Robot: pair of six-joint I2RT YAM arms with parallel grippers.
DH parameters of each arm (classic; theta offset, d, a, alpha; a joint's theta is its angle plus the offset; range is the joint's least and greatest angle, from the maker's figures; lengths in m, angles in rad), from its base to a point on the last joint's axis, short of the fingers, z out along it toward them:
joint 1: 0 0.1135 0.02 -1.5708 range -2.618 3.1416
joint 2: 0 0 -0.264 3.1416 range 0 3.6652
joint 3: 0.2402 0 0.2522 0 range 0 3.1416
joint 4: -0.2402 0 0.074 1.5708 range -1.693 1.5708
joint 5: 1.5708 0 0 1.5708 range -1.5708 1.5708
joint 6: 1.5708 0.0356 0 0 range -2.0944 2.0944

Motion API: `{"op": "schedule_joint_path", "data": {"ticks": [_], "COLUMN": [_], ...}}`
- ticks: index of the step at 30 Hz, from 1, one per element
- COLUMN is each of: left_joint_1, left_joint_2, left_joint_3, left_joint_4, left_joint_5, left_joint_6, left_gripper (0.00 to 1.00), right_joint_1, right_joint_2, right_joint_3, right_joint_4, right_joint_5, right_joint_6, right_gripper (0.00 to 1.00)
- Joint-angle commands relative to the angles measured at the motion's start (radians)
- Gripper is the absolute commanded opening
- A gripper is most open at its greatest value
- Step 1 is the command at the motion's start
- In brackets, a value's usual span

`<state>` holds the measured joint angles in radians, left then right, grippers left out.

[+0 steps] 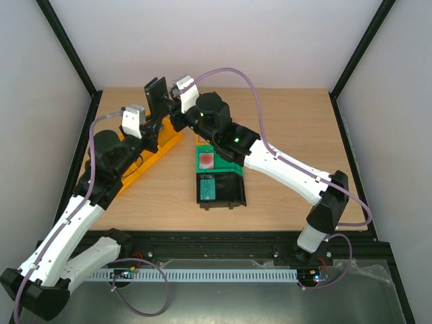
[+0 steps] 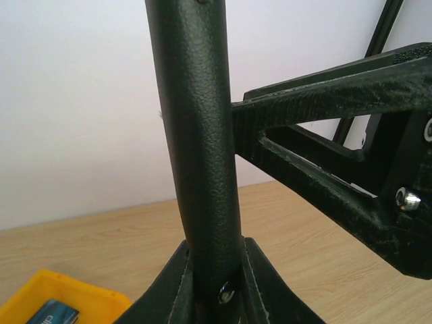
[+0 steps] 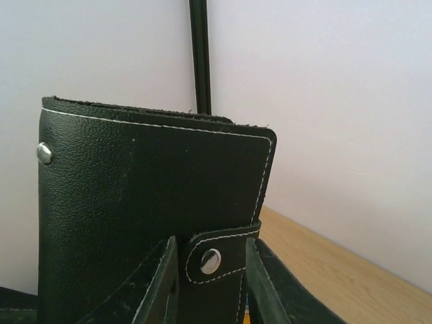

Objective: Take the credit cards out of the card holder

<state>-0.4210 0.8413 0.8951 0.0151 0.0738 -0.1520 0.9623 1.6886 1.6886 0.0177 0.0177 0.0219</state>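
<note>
The wallet [image 1: 156,93] is held upright in the air over the far left part of the table [image 1: 290,135], where the two arms meet. It is closed: in the right wrist view the tab [image 3: 210,260] is snapped over its edge. The inside is hidden, so the cards cannot be seen in any view.

The left gripper [image 2: 216,273] is clamped on the lower end of the wallet, which rises between its two fingers. The bottom of the picture cuts off the grip itself.

The right gripper [image 3: 210,277] has one finger on each side of the tab, very near it. Whether they press the tab or only stand beside it, I cannot tell. In the left wrist view one of its fingers [image 2: 317,94] touches the wallet's side; the other is hidden behind the wallet.

From above, the fingertips are dark against the dark wallet and hard to separate.

A yellow bin [image 1: 172,140] lies mostly under the left arm. A black bin [image 1: 229,196] near the middle holds a teal card [image 1: 207,187]. Behind it a green thing with a red spot [image 1: 206,160] is partly covered by the right arm.
</note>
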Motion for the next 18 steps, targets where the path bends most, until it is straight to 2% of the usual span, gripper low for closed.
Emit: {"op": "schedule_joint_path", "data": {"ticks": [1,11,18], "left_joint_1": [-0.016,-0.034,-0.065], "left_joint_2": [-0.004,0.000,0.003], "left_joint_3": [0.018,0.021,0.015], "left_joint_4": [0.054,0.066,0.089], "left_joint_5": [0.028,0.002,-0.025], "left_joint_6": [0.037,0.091,0.159], "left_gripper": [0.02,0.02,0.02], "right_joint_1": [0.000,0.001,0.001], "right_joint_2": [0.032,0.075,0.106], "right_joint_3": [0.056,0.095,0.119], "right_joint_4": [-0.045,-0.156,-0.211], "right_joint_5": [0.076,0.125,0.086], "right_joint_6": [-0.018,0.024,0.065], "right_gripper": [0.26,0.20,0.03]}}
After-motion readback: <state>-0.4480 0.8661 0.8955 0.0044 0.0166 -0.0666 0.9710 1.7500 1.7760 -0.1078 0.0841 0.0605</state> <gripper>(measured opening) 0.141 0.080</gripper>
